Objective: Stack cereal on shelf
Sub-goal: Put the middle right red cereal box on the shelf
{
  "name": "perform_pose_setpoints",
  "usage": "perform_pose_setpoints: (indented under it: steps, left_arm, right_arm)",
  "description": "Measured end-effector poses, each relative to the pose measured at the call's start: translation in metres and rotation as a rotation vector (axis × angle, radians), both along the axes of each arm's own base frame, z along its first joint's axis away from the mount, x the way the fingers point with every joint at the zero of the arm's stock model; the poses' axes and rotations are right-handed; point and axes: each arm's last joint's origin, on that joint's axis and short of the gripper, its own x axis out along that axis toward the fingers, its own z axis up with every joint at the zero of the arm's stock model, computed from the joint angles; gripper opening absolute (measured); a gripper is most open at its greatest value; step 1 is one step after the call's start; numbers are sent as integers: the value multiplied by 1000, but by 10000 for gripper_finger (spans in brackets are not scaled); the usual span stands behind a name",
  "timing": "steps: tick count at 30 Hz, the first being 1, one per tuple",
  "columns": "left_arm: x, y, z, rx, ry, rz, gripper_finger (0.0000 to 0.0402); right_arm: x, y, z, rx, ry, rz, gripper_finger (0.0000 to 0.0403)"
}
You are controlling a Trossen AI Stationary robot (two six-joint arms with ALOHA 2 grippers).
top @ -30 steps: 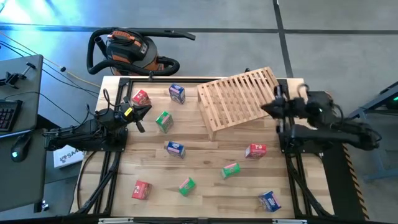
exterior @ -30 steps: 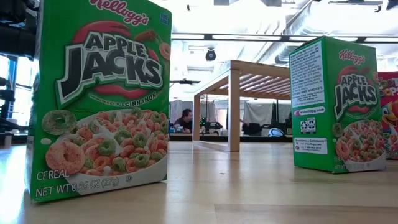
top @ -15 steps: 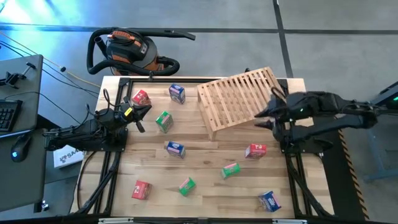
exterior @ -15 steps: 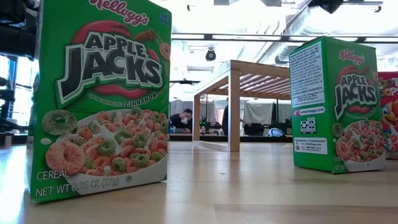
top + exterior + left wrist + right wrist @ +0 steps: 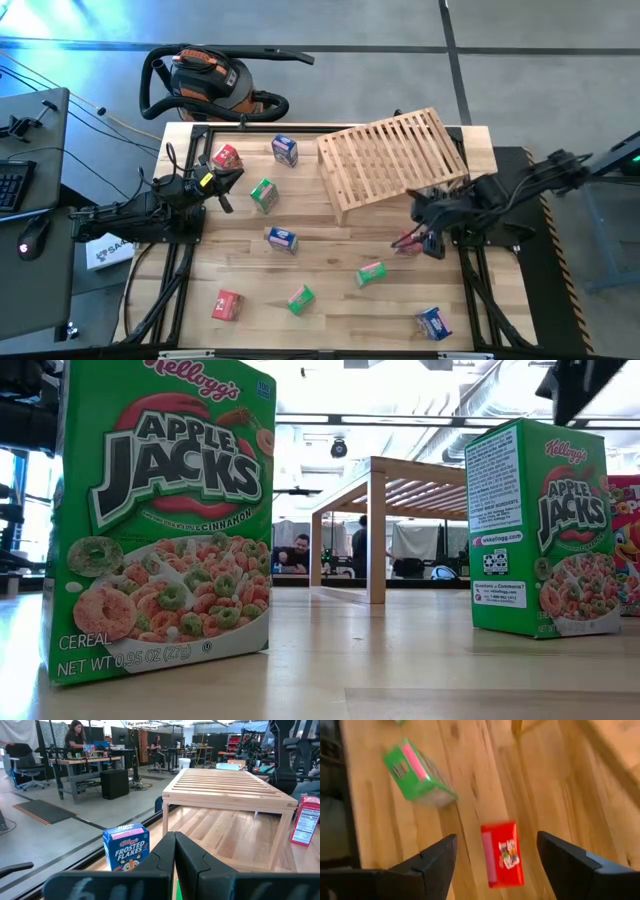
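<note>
Several small cereal boxes, red, green and blue, stand scattered on the plank table. The slatted wooden shelf [image 5: 390, 160] stands on the table at the far right. My right gripper [image 5: 496, 840] is open and points steeply down above a red box [image 5: 502, 854], its fingers wide on either side and clear of it. In the high view that gripper [image 5: 418, 228] hides part of the red box [image 5: 405, 244]. A green box [image 5: 417, 772] stands a little farther toward the near edge. My left gripper [image 5: 175, 845] is shut, held level at the table's left, facing a blue box [image 5: 126, 847].
Two green boxes [image 5: 160, 520] [image 5: 540, 525] stand close to the low camera. Other boxes: red [image 5: 227, 157], blue [image 5: 285, 150], green [image 5: 263, 195], blue [image 5: 282, 240], green [image 5: 300, 299], red [image 5: 227, 305], blue [image 5: 433, 322]. A vacuum [image 5: 205, 80] sits beyond the far edge. People show in the room behind.
My right gripper has swung from beside the shelf's right end toward the table's middle and near edge, tipped from level to steeply downward, rolled, and opened wide. It now hangs over the red box. No box has moved.
</note>
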Motion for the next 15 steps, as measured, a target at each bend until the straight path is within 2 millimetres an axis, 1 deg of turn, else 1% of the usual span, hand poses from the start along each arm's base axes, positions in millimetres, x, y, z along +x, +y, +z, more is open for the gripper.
perform_pose_setpoints:
  steps: [7,10,15]
  left_arm:
    - [0,0,0,0,0,0,1]
    - [0,0,0,0,0,0,1]
    - [0,0,0,0,0,0,1]
  right_arm:
    - [8,9,-20,-29,218,-19,262]
    - [15,13,-27,-17,261,-10,262]
    - [26,17,-37,-46,306,-14,262]
